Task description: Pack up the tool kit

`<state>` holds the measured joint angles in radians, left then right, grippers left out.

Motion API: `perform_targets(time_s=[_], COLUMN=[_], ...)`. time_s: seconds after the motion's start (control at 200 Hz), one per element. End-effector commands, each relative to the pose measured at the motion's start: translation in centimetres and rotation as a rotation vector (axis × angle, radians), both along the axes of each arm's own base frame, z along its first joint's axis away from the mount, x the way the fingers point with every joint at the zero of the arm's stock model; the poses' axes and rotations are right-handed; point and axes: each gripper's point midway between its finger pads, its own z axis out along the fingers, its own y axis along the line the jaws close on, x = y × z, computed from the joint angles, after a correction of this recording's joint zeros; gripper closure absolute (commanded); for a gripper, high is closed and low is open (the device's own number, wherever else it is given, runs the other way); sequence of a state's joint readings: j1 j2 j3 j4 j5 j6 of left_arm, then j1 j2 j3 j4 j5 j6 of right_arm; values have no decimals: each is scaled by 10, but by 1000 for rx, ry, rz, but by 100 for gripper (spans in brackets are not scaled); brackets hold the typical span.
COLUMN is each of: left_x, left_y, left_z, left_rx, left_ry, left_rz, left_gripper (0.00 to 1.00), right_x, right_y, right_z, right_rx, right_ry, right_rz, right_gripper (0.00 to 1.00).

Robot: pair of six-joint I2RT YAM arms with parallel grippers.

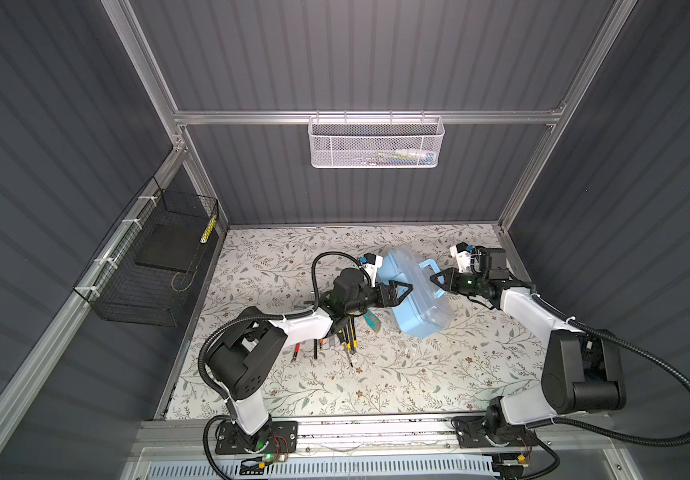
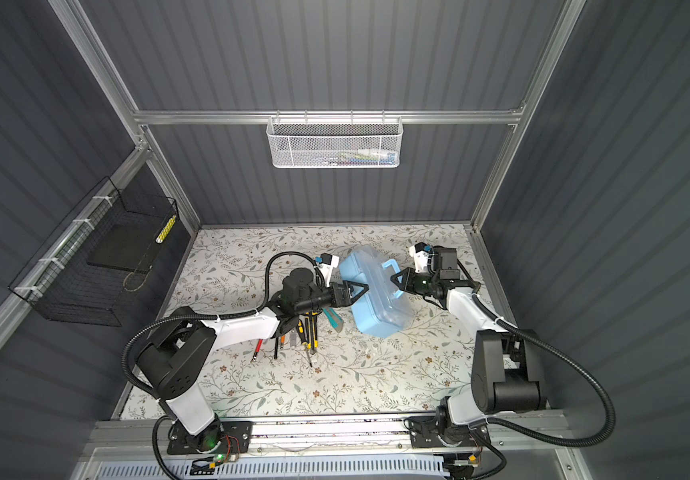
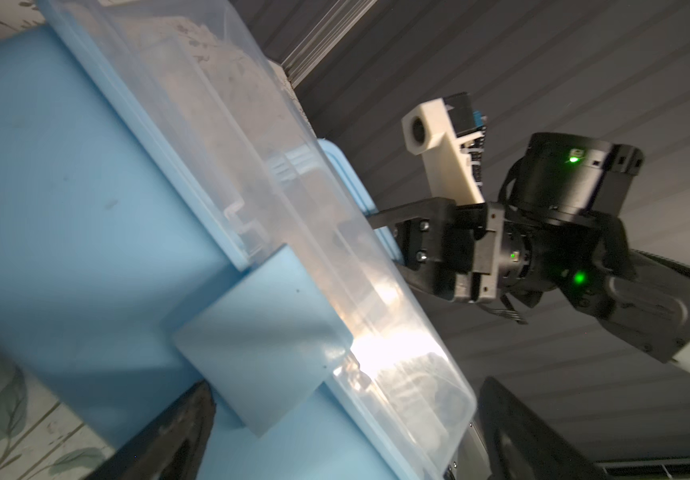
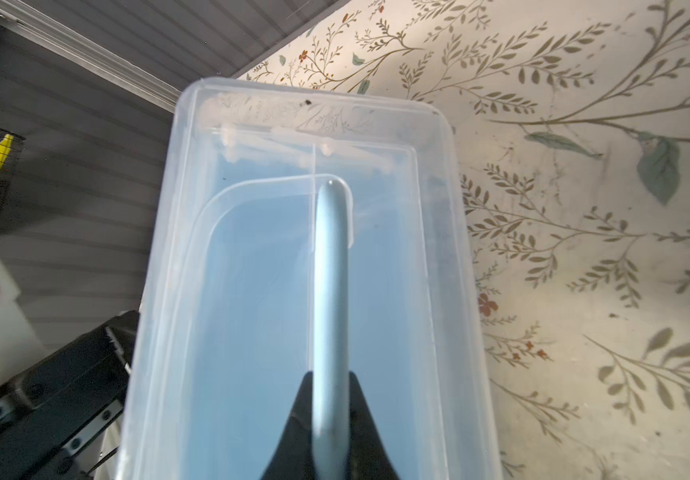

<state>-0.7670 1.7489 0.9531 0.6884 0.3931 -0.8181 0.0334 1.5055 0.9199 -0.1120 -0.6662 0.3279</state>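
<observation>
Tool kit (image 1: 414, 291) tilted on floral table (image 1: 418, 374); my right gripper (image 4: 331, 399) pinches its handle (image 4: 331, 270), seen in all views. Left gripper (image 1: 402, 291) spread at latch (image 3: 268, 353); screwdrivers (image 2: 308, 332) top views only

Both arms (image 1: 301, 326) have white shells on the long links and chunky black joint housings (image 1: 243, 361). Ribbed black cables (image 1: 667, 374) loop from each base to the forearm, held by white ties. Black base plates (image 1: 256, 436) are bolted to a silver rail at the lower edge of both top views, with green lights. Each wrist carries a white camera block (image 3: 439, 145) with a blue plug. The pincers (image 1: 401, 291) are black, with triangular open-frame fingers (image 2: 353, 291) and silver screws.
</observation>
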Motion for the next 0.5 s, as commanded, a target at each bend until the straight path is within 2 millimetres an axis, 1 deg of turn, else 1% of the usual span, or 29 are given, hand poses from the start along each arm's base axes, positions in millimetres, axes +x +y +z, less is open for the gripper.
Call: perform_targets(time_s=[0.0,0.07,0.15,0.33,0.425,0.495], left_x=[-14,-14,-13,-11,-9,-6], left_y=[-21,-22,-25,-33,-34,-28], left_z=[56,57,54,46,36,32], left_rx=[-164,-171,-174,-170,-128,-54], left_ry=[-112,-118,-109,-72,-40,-34], left_rz=[-113,-115,-124,-147,-147,-111], left_gripper=[1,1,1,1,1,1], right_x=[-19,-20,-21,-21,-21,-20], right_y=[21,20,19,24,26,24], right_z=[-18,-22,-26,-24,-21,-20], right_rx=[39,10,-57,-112,-124,-131], right_ry=[74,72,67,47,33,27], right_rz=[85,78,80,97,96,86], right_gripper=[100,100,100,100,100,100])
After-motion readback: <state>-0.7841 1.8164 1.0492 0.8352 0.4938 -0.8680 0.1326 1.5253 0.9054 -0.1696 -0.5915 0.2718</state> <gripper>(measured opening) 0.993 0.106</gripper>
